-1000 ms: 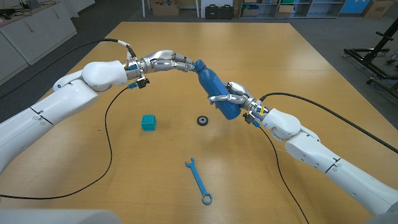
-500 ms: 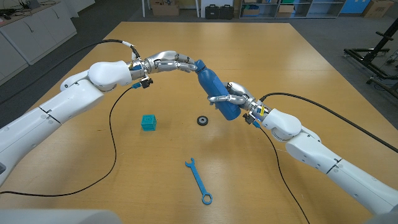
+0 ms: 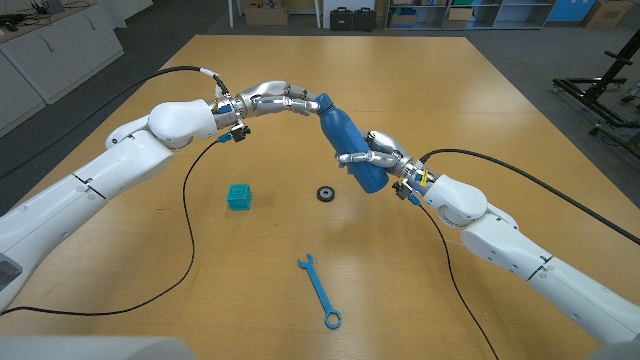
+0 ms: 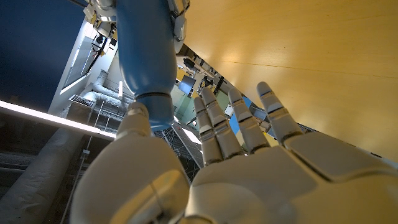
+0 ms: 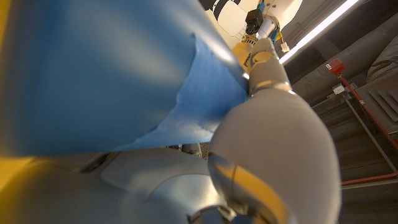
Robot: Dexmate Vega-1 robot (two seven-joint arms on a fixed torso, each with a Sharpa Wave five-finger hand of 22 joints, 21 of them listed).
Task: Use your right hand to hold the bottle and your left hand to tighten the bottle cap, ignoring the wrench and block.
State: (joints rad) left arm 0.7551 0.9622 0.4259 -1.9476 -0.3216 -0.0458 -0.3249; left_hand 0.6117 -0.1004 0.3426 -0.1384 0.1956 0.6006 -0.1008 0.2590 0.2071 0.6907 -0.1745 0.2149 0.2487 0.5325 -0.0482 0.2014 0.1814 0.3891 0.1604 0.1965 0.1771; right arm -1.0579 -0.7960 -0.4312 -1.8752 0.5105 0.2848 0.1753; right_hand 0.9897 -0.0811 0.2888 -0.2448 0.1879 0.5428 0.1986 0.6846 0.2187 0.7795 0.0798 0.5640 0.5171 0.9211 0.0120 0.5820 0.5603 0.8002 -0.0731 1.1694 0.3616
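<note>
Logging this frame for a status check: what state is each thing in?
bottle: tilted, held off the table
cap: on the bottle's neck
right hand: grips the bottle's body
left hand: fingers at the cap
wrench: flat on the table
block: on the table, untouched

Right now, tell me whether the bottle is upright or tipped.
Tipped. The blue bottle is held off the table in the right hand, its cap end leaning toward the left hand.
</note>
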